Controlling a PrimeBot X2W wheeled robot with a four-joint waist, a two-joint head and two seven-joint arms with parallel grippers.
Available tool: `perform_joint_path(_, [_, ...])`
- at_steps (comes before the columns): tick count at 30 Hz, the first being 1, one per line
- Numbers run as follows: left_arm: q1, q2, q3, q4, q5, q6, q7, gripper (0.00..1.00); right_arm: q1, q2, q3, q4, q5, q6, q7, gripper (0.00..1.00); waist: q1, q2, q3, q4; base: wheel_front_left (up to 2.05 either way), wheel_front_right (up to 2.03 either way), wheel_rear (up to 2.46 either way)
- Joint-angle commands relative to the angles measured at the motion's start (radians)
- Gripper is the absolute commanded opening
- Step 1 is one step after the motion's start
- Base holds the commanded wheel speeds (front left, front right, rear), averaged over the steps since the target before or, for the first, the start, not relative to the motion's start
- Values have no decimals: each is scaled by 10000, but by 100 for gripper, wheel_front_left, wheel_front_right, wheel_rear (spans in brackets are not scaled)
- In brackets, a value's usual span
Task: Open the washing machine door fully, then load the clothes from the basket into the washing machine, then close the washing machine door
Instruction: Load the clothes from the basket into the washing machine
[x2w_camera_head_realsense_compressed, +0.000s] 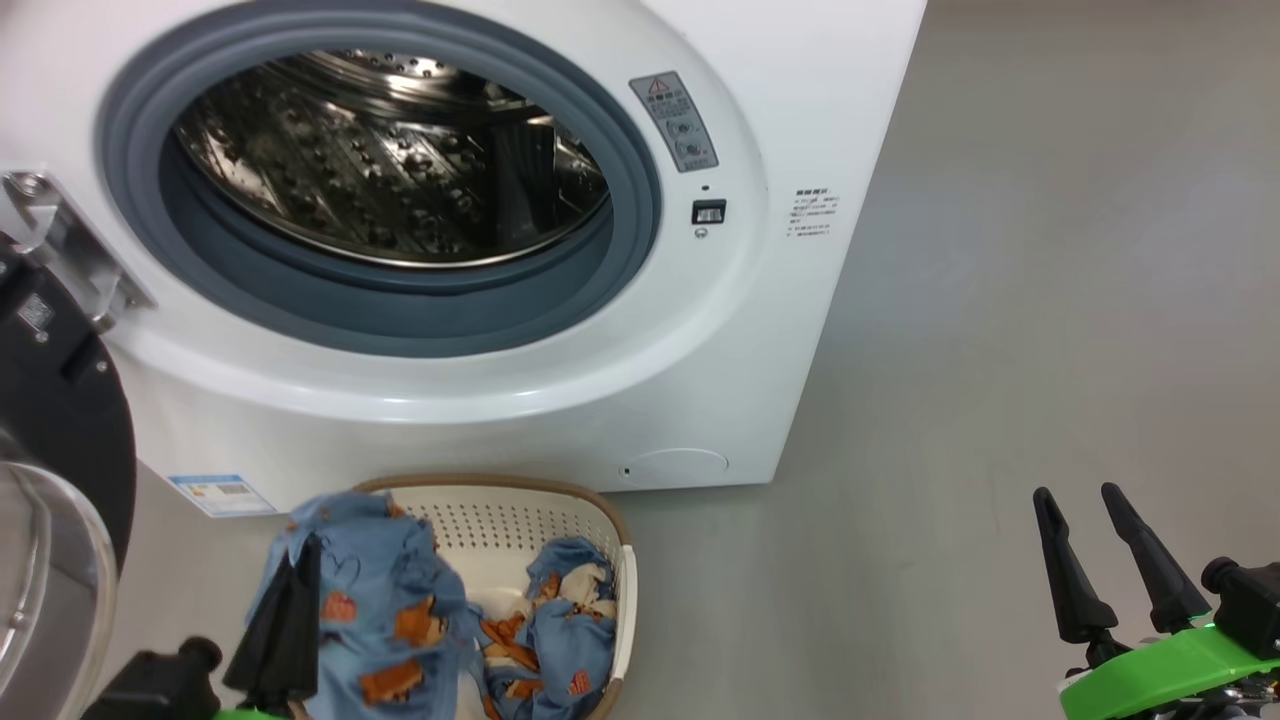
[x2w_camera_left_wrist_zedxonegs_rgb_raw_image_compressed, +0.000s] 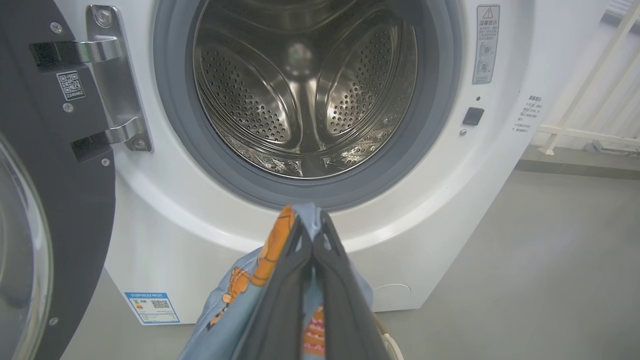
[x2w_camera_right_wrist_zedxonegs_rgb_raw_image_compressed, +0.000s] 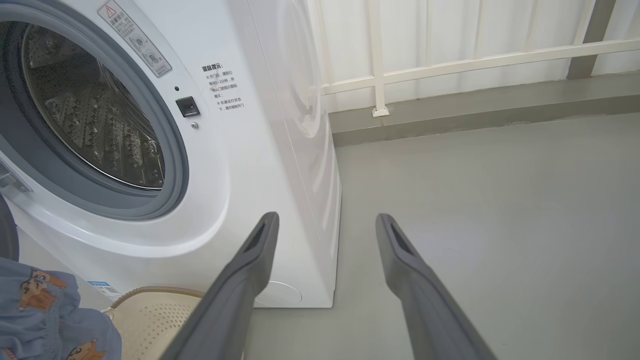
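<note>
The washing machine (x2w_camera_head_realsense_compressed: 720, 380) stands on the grey floor (x2w_camera_head_realsense_compressed: 1000, 350). Its door (x2w_camera_head_realsense_compressed: 65, 440) is swung wide to the left on a steel hinge (x2w_camera_left_wrist_zedxonegs_rgb_raw_image_compressed: 112, 75), with the dark inner face and the glass bowl turned outward. The round opening is ringed by a grey rubber seal (x2w_camera_head_realsense_compressed: 400, 315), and the perforated steel drum (x2w_camera_head_realsense_compressed: 380, 170) lies behind it.

The basket (x2w_camera_head_realsense_compressed: 520, 505) sits on the floor just in front of the machine, below the opening and right of the blue energy label (x2w_camera_head_realsense_compressed: 222, 494).

The left gripper (x2w_camera_left_wrist_zedxonegs_rgb_raw_image_compressed: 312, 231) has its two fingers pressed together on a light-blue garment (x2w_camera_head_realsense_compressed: 380, 590) (orange cartoon figures are printed on it). The fingertips are raised to about the lower edge of the opening, a little short of it. The fabric drapes down from them over the near left part of the basket. More clothes (x2w_camera_head_realsense_compressed: 560, 625) lie crumpled in the right part of the basket.

The right gripper (x2w_camera_head_realsense_compressed: 1076, 495) is well off to the right, over bare floor. Its fingers are spread apart with nothing between them, and they point past the machine's right front corner. A white railing (x2w_camera_right_wrist_zedxonegs_rgb_raw_image_compressed: 450, 65) runs along the far wall behind the machine.
</note>
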Motion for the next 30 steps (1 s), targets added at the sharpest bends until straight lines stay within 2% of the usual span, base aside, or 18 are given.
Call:
perform_joint_path(1, [-621,128,359,-298,-53,-15,-65,0,-123,-183,184,-286,219,16,-48,100,-1,0,199,-50,0,0,0])
perform_joint_path(8, [-1953,235,276,-194,-70,-15,-65,0,-352,-28,176,-341,175,16,-48,100,-1,0,720,-147,0,0,0])
perform_joint_path(17, [-5309,448,285,789,-198,-15,-65,0,-1003,238,335,-395,142,16,-48,100,-1,0,1760,-436,0,0,0])
perform_joint_path(22, [-7153,640,332,2112,-125,-15,-65,0,-1467,408,486,-425,144,16,-48,100,-1,0,2408,-731,0,0,0])
perform_joint_path(30, [-9311,722,167,5289,12,-15,-65,0,-2013,699,830,-447,125,16,-48,100,-1,0,3228,-1252,0,0,0])
